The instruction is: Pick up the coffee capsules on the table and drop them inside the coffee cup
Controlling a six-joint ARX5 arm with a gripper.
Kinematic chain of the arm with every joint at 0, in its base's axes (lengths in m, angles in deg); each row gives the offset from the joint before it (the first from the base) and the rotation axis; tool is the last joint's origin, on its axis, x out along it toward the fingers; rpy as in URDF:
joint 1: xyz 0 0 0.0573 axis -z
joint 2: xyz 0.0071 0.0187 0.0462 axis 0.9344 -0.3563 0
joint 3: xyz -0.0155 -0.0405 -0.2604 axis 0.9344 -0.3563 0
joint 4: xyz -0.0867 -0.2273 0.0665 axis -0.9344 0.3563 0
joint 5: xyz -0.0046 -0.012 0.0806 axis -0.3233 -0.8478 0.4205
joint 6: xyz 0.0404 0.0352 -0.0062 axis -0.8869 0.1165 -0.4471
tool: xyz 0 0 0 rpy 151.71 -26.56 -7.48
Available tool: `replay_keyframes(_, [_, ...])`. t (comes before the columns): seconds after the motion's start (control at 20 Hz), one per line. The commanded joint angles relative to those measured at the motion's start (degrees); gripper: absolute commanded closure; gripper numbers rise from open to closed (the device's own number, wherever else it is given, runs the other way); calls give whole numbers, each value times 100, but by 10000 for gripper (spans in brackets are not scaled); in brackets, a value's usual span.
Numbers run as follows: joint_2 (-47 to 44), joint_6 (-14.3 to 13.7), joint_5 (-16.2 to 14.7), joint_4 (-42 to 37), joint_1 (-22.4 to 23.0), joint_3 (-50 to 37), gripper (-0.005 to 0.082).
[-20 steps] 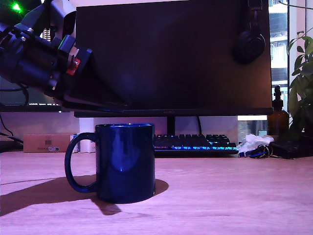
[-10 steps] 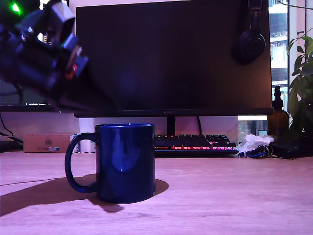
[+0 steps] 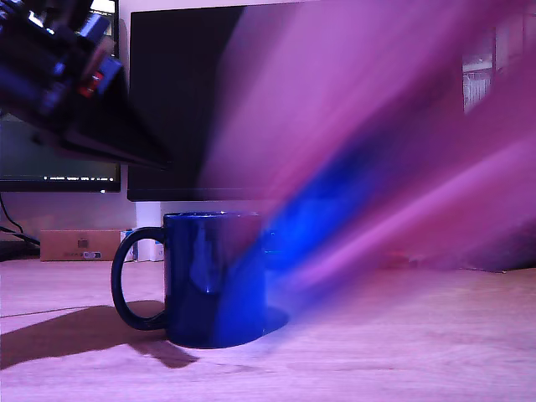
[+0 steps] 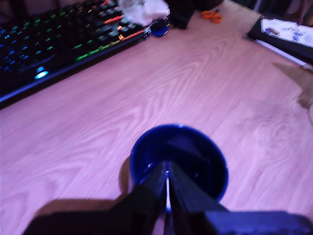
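The coffee cup is a glossy dark blue mug standing upright on the wooden table, its handle toward the exterior view's left. In the wrist view the coffee cup is seen from above, with a dark inside where I can make out no contents. My gripper hangs over the mug's opening with its two black fingers pressed almost together and nothing between them. In the exterior view my gripper sits above and to the left of the mug. The coffee capsules are out of view.
A pink and blue motion blur covers the exterior view's right half, hiding the monitor and desk items there. A backlit keyboard, a small blue round thing, papers and a cardboard box lie around the table.
My arm has risen and drawn toward the exterior view's left. A large pink and blue blur has swept across the right of that view. The mug has not moved.
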Motion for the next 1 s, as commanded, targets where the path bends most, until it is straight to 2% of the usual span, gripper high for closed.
replay_keyframes(0.0, [240,-4,44,181,-52,-238,791])
replay_keyframes(0.35, [1530,66,640,1342,-61,-660,791])
replay_keyframes(0.45, [1980,328,638,1390,-59,-782,790])
replay_keyframes(0.65, [2736,494,656,1316,-59,-876,791])
replay_keyframes(0.75, [2944,494,660,1482,-55,-876,791])
replay_keyframes(0.95, [3180,684,660,1740,31,-898,791])
